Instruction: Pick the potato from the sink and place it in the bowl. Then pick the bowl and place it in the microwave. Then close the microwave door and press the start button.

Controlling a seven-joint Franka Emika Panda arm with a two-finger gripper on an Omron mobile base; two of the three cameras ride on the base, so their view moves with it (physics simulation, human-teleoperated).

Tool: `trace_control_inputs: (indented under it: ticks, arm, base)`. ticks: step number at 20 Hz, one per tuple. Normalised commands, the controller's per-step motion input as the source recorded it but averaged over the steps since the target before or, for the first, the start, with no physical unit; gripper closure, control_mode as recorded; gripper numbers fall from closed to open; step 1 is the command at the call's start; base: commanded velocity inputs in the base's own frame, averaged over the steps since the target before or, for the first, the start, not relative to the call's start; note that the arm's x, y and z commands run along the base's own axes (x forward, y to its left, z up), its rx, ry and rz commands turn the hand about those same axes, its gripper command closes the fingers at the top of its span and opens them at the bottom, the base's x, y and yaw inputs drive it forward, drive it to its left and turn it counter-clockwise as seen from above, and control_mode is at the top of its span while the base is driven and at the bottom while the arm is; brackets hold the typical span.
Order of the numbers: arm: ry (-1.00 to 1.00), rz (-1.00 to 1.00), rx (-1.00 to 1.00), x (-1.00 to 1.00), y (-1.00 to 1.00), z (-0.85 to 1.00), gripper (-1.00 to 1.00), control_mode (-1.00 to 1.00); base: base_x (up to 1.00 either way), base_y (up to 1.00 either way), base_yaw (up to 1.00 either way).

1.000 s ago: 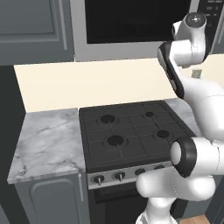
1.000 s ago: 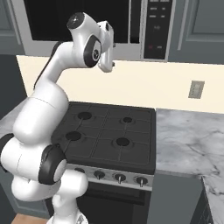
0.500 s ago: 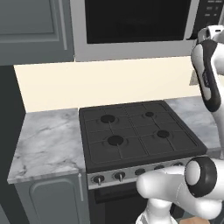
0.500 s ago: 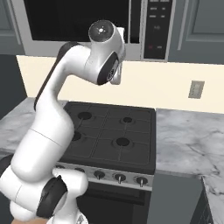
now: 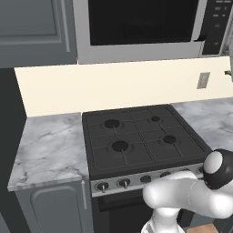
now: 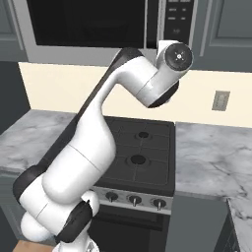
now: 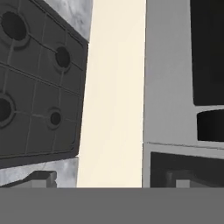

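One arm [image 6: 98,142] raised before microwave [image 5: 141,27]

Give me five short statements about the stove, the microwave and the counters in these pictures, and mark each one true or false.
1. The microwave hangs above the stove. True.
2. The stove has six burners. False: four burners show on its black top.
3. A bowl stands on the marble counter left of the stove. False: no bowl shows on that counter.
4. A wall outlet sits on the cream backsplash, right of the stove. True.
5. The microwave's control panel is on the left side of its window. False: it is on the right side.
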Motion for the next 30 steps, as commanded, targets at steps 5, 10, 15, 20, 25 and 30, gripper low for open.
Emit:
trace_control_inputs:
  ticks: [5,10,15,20,25,30]
  arm:
    - [-0.35,0.0,-0.05,0.06,-0.28,0.0,-1.0,-1.0]
    - [-0.33,0.0,-0.06,0.24,-0.05,0.0,-1.0,-1.0]
    - [-0.23,0.0,-0.04,0.39,0.0,0.09,1.0,-1.0]
    - [-0.15,0.0,-0.01,0.34,-0.02,0.17,1.0,-1.0]
    - [-0.08,0.0,0.0,0.27,-0.12,0.14,1.0,-1.0]
    - [0.0,0.0,0.0,0.3,-0.06,0.0,1.0,-1.0]
  base:
    - [0.0,0.0,0.0]
    - [0.0,0.0,0.0]
    - [0.0,0.0,0.0]
    - [0.0,0.0,0.0]
    - [0.0,0.0,0.0]
    - [0.0,0.0,0.0]
